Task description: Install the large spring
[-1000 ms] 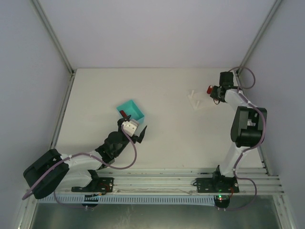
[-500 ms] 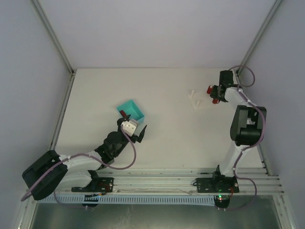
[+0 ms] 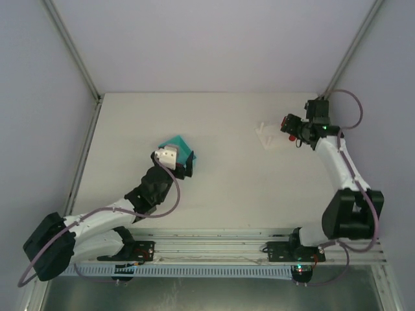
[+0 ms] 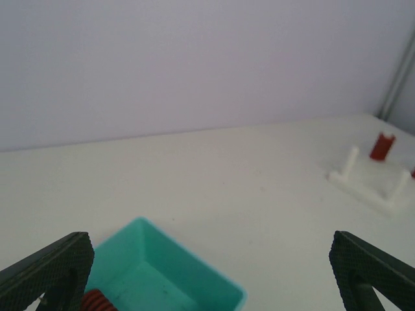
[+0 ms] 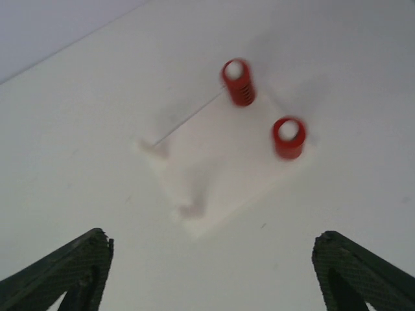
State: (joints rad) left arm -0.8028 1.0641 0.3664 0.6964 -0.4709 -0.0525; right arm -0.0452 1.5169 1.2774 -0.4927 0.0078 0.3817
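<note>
Right gripper point(image 5: 211, 243) spread wide, empty, near the white plastic peg base point(image 5: 227, 175); two red coil springs point(image 5: 238, 81) on it. Left gripper point(image 4: 211, 246) gapes, well apart.

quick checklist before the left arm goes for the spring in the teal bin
1. left gripper open above teal bin: ok
2. spring visible in the bin: ok
3. right gripper open, nothing held: ok
4. two bare pegs free on white base: ok
5. two red springs on the base fully seated: cannot tell
6. bin spring is the large one: cannot tell
</note>
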